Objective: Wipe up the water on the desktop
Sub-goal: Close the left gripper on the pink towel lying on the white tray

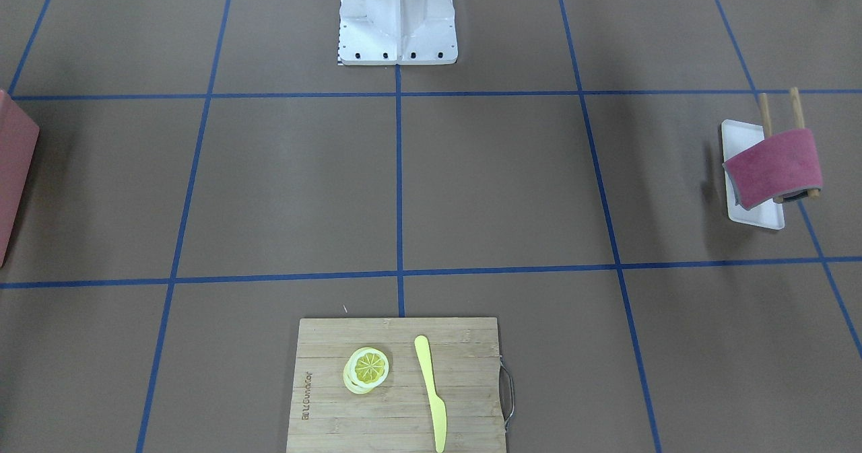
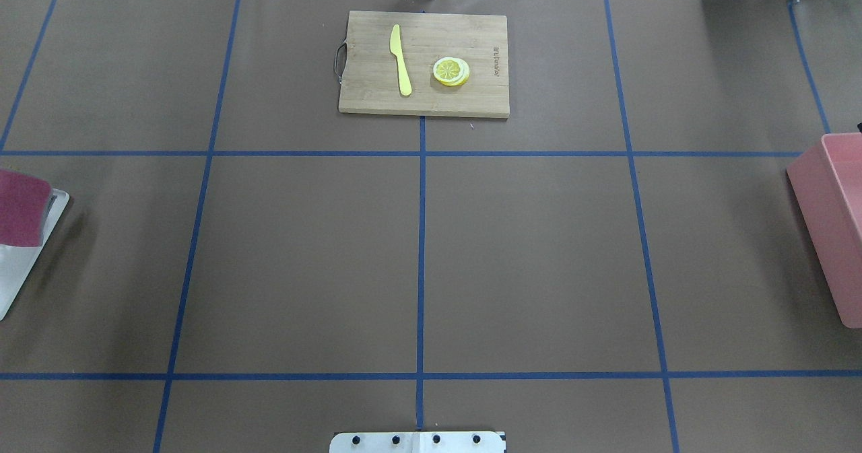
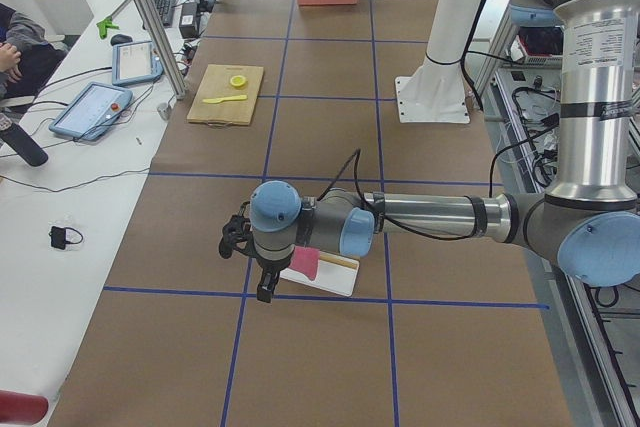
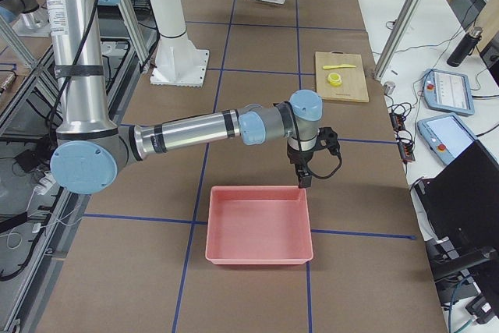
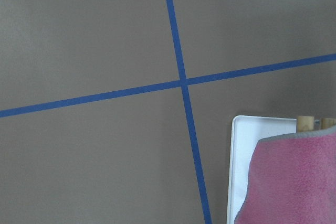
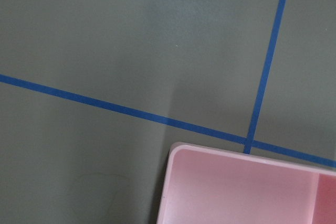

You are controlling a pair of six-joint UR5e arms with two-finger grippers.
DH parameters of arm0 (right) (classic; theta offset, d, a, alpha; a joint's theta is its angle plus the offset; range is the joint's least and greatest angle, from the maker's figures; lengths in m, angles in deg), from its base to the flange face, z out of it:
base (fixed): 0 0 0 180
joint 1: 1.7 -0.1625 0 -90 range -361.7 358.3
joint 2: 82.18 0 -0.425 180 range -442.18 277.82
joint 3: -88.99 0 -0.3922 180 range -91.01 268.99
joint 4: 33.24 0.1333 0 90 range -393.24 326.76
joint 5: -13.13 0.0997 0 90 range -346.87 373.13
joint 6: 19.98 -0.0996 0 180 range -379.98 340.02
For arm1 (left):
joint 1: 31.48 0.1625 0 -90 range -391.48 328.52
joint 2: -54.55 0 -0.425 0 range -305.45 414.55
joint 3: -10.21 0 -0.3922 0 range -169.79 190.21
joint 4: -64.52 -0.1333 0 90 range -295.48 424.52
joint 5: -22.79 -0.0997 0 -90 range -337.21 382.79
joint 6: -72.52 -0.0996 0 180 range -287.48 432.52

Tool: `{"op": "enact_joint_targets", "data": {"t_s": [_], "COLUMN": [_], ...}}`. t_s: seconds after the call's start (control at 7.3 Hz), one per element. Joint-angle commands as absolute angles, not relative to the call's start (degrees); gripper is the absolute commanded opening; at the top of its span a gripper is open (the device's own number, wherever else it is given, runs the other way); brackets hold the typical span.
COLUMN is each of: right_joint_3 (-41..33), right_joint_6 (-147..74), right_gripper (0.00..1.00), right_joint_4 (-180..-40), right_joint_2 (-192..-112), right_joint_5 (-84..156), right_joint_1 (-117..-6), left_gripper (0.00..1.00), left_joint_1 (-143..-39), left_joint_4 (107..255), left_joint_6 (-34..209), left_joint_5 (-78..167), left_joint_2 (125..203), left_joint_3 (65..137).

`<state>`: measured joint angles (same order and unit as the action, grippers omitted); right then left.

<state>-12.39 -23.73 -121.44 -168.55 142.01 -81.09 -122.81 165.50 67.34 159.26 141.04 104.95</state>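
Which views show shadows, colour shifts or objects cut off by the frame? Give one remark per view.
Exterior front-facing: sharp, evenly lit; the pink cloth throws a soft shadow on the desktop toward the view's left. Overhead exterior: cloth and pink bin are cropped by the edges. Right wrist-mounted: the desktop looks grey-green, with a shadow beside the bin. Left wrist-mounted: even light, no glare.

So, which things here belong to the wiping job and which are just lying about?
For the job: desktop; pink cloth, hanging on a wooden rack over a white tray.
Lying about: cutting board, lemon slices, yellow knife, pink bin.
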Motion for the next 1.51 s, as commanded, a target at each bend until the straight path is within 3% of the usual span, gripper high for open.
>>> {"op": "enact_joint_targets", "data": {"t_s": [0.0,0.82,1.37], "right_joint_3": [-16.8,-16.7,-16.7], "right_joint_6": [-24.1,-28.0,-29.0], "right_gripper": [1.00,1.00,1.00], "right_joint_4": [-121.5,-117.8,-117.4], "right_joint_2": [-168.4,-170.9,-171.4], "right_joint_5": [141.6,141.0,141.0], "right_joint_1": [-81.1,-81.2,-81.2], "left_gripper": [0.98,0.98,0.98], "left_joint_1": [-124.1,-123.3,-112.9], "left_joint_4": [176.1,183.2,199.2], "left_joint_6": [67.9,73.6,94.6], "left_joint_5": [159.1,159.4,158.8], "left_joint_2": [141.8,139.6,133.5], "left_joint_3": [104.9,102.7,102.5]}}
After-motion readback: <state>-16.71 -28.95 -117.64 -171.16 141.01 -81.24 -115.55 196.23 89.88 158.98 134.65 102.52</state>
